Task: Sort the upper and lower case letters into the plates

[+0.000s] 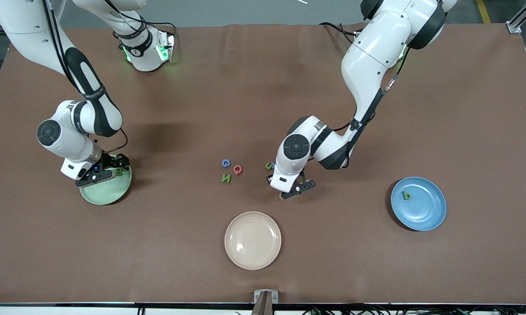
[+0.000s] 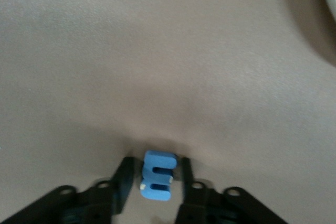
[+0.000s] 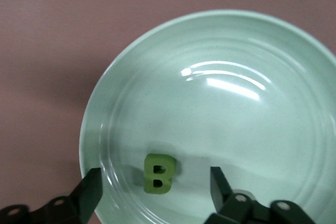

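left gripper (image 2: 156,182) | jaws closed on blue m (image 2: 158,176) | low over brown table (image 2: 157,66)

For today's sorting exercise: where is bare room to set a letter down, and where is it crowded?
Free: most of the mint plate around the B, most of the blue plate beside its green letter, and the whole beige plate. Crowded: the table's middle, where G, Q, N and another green letter cluster beside the left gripper.

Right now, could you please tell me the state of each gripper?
Left gripper: low over the table, shut on the blue m.
Right gripper: open over the green plate, green B lying between its fingers.
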